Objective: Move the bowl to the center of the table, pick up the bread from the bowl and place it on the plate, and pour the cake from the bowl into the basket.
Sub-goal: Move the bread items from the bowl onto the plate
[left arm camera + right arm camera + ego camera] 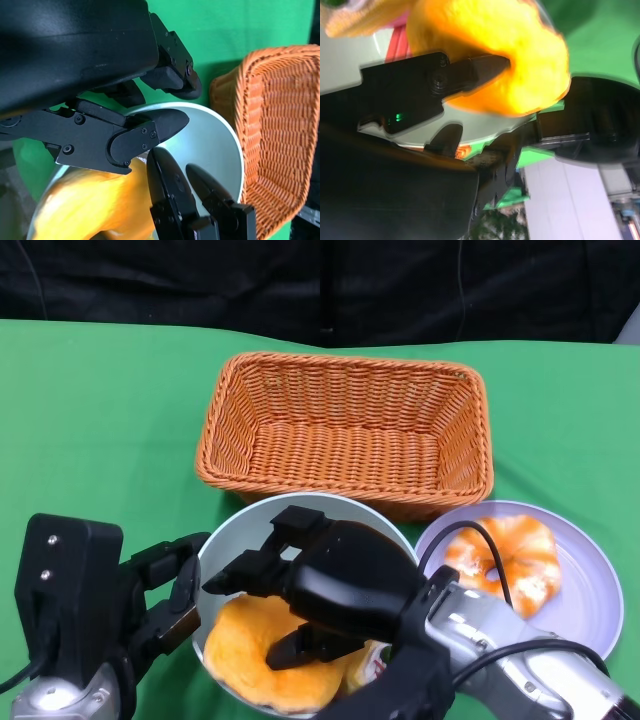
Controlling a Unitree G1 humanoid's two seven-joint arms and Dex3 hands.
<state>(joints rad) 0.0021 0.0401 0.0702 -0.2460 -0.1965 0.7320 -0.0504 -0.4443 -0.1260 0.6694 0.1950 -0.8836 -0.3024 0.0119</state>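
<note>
Green cloth covers the worktop (100,410) from edge to edge, with a black curtain behind it, and I'm looking down at a rectangular orange wicker basket (345,430) sitting in the middle toward the back. Just in front of it, nearly touching its near wall, is the pale grey-green round bowl (245,530). My right hand (300,585) is down inside that bowl, fingers (485,65) pressing into the puffy yellow-orange ring of bread (255,650); the right wrist view shows one fingertip dug into the soft crust, but I wouldn't yet call that a grasp on the bread, which lies in the bowl's near half. Tucked beside the bread, I catch a small packaged cake (368,665) with red and yellow on its wrapper, mostly hidden under my arm. My left hand (165,595) sits at the bowl's left rim, one finger over the edge and another outside it, holding the bowl. Off to the right, just beside the bowl, a lavender round plate (590,580) carries an orange-and-white glazed pastry (515,555).
</note>
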